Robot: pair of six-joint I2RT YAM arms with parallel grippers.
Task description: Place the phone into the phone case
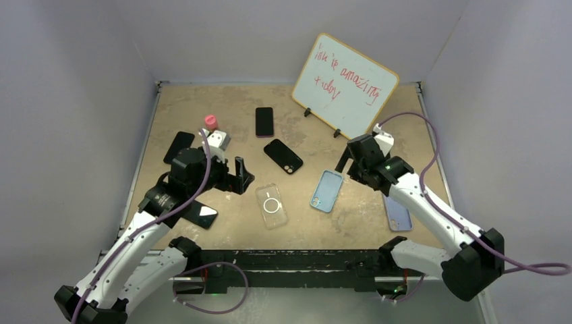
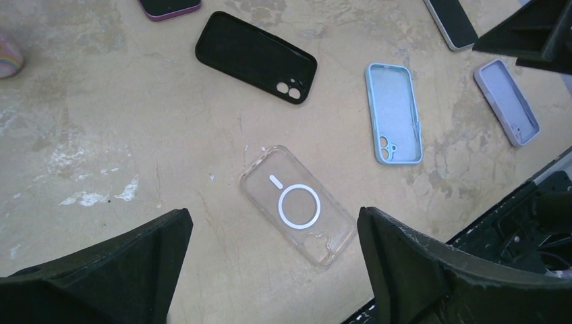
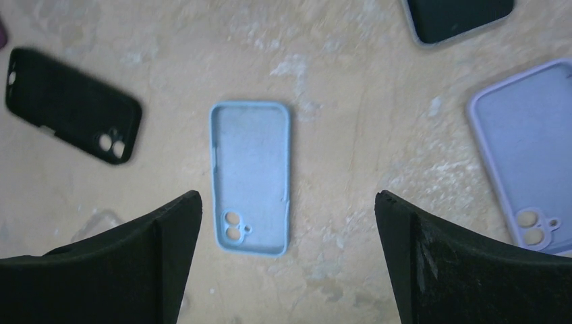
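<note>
Your left end effector (image 2: pixel 270 217) is spread wide above the clear MagSafe case (image 2: pixel 300 206), with bare bench (image 2: pixel 101 135) around its edges. Your right end effector (image 3: pixel 287 202) is spread too, over the light-blue case (image 3: pixel 251 155). The black case (image 3: pixel 74 104) lies upper left and the lilac case (image 3: pixel 526 148) at the right edge. The phone (image 1: pixel 264 121) lies upper centre in the top view, well apart.

On the bench (image 1: pixel 202 101), the first case (image 2: pixel 299 206) lies just under the left pincer (image 1: pixel 241 177), between its fingers. The second case (image 3: pixel 250 177) lies under the right pincer (image 1: pixel 345 164), and the third case (image 3: pixel 523 148) to that pincer's right. A phone (image 1: pixel 264 121) lies beyond both pincers, and a board (image 1: pixel 345 84) stands beyond the right one.
</note>
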